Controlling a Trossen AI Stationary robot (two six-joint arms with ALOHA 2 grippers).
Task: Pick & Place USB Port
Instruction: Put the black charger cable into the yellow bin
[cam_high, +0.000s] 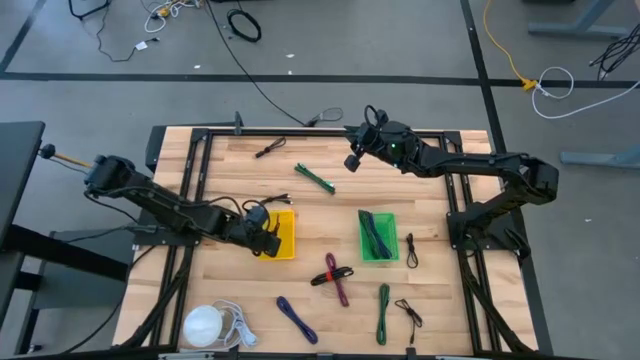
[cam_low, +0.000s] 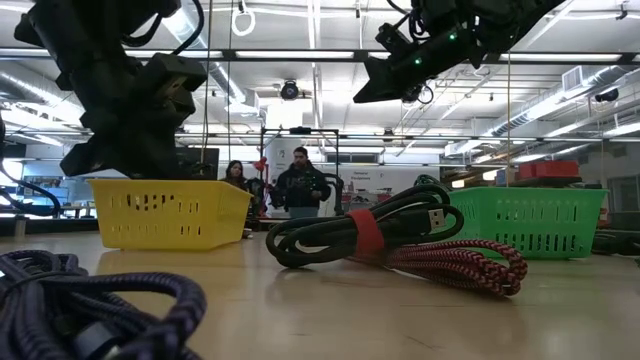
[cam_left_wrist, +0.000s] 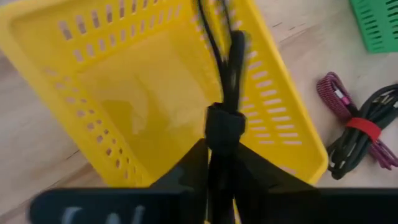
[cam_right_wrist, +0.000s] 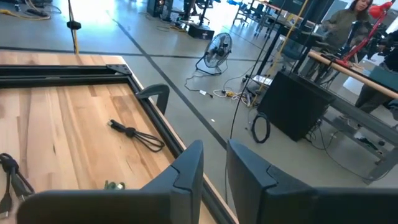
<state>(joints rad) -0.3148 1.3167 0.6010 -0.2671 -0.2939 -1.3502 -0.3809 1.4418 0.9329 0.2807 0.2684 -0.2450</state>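
The black cable (cam_left_wrist: 225, 81) is hanging from the left claw (cam_left_wrist: 221, 165), right over the yellow basket (cam_left_wrist: 112, 81). The claw is pinching the bundle at its wrapped middle, and the rest of the cable is stretching long and thin away from the fingers, out over the open basket. In the left wrist view the cable is lying across the basket's inside, close to one long wall, so it looks like the basket is straight under it. The next move probably turns on this: the cable's long side is running the same way as the basket's long side, so it should fit if the claw lets go.

In the high view the left claw (cam_high: 262, 232) is sitting at the yellow basket's (cam_high: 285, 238) near edge, much closer to it than the other arm. The right claw (cam_high: 353, 160) is waiting high up over the far side of the counter (cam_high: 230, 290), well apart from both baskets. Its fingers are spread a little with nothing between them.

The green basket (cam_high: 377, 250) is sitting to the right of the yellow one, with dark cables inside. A black and red cable bundle (cam_high: 334, 275) is lying on the counter between the two baskets, nearer the front. More cables are lying around.
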